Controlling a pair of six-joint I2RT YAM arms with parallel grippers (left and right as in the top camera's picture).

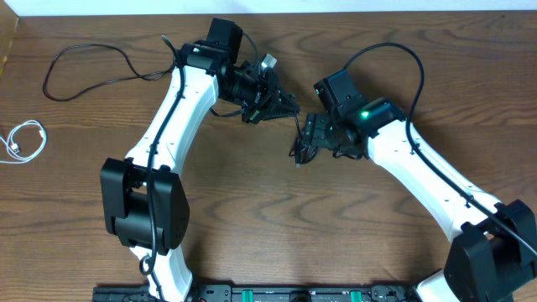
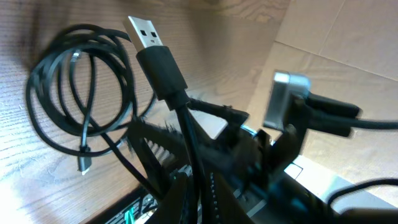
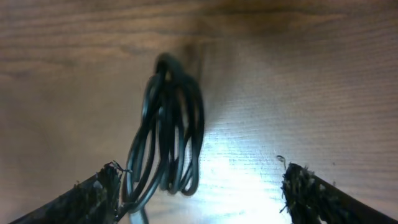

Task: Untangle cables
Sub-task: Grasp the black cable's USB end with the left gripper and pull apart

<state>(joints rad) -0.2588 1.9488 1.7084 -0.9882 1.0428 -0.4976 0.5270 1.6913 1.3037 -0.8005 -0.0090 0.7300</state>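
My left gripper (image 1: 285,104) is shut on a black cable (image 2: 163,68) just below its USB plug, which sticks up past the fingers (image 2: 199,196). The rest of this cable hangs to a loose black coil (image 2: 74,93) on the table. My right gripper (image 1: 307,136) is open over that coil (image 1: 299,149). In the right wrist view the coil (image 3: 171,130) lies between the fingers (image 3: 205,193), close to the left one. A second black cable (image 1: 84,63) lies spread out at the far left. The white cable (image 1: 23,141) lies coiled at the left edge.
The wooden table (image 1: 277,226) fills the overhead view. Both white arms reach to the table's middle, their tips close together. A thick black wire (image 1: 394,50) loops over the right arm. A silver block (image 2: 286,99) on the right arm shows in the left wrist view.
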